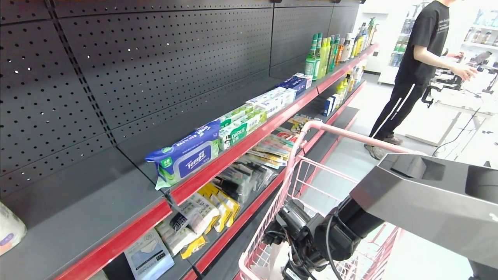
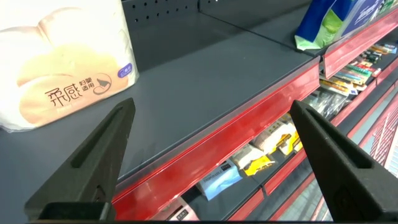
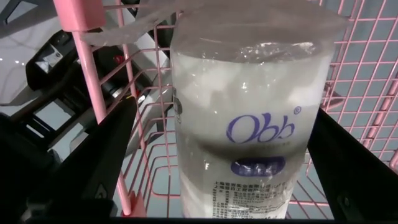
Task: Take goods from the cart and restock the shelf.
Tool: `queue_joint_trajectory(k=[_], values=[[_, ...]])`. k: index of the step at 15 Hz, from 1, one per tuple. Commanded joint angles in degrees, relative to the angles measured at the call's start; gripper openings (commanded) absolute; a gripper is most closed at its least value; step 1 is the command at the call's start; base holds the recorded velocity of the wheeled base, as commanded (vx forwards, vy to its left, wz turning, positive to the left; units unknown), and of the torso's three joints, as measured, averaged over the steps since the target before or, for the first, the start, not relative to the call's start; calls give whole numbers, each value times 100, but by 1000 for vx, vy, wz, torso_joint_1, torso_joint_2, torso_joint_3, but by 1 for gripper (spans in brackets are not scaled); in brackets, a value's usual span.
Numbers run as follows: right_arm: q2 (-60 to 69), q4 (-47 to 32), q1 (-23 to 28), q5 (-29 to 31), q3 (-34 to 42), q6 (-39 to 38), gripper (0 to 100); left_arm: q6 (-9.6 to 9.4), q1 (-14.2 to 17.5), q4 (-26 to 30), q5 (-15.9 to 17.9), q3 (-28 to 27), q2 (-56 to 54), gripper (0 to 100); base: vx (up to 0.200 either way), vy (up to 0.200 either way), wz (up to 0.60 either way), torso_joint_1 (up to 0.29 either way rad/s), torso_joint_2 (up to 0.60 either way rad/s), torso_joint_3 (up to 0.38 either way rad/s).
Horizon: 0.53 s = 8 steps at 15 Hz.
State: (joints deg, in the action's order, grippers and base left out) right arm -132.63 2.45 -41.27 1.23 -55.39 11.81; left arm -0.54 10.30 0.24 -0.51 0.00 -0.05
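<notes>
- The right gripper sat low inside the pink cart, at the near right of the scene. Its two dark fingers were spread wide on either side of a clear plastic package.
- That package stood upright in the cart against the pink wire wall, white goods showing through its wrap. One finger had a gap to the package. I could not tell whether the other finger touched it.
- The left gripper hung over the bare grey board of the upper shelf, jaws wide apart with nothing between them.
- A white pack of tissue rolls stood on that board near the left gripper, at the shelf's near left end.
- Farther along the same board lay a blue wipes pack, just behind the red front edge. Beyond it came a row of green and white toothpaste boxes, and green and yellow bottles stood at the far end.
- On the lower shelf, small white and yellow packs lay in a row just left of the cart.
</notes>
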Motion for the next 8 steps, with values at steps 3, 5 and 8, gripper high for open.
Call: queue_joint_trajectory(k=[3,5,8], values=[[-8,1,-4,0,-33,-4,100,1,7,2,-2,0,5,100,0,0,0,0,0,0],[-8,1,-4,0,-33,-4,100,1,7,2,-2,0,5,100,0,0,0,-23,43,33],[-17,10,4,0,-33,-4,100,1,7,2,-2,0,5,100,0,0,0,-131,330,191]])
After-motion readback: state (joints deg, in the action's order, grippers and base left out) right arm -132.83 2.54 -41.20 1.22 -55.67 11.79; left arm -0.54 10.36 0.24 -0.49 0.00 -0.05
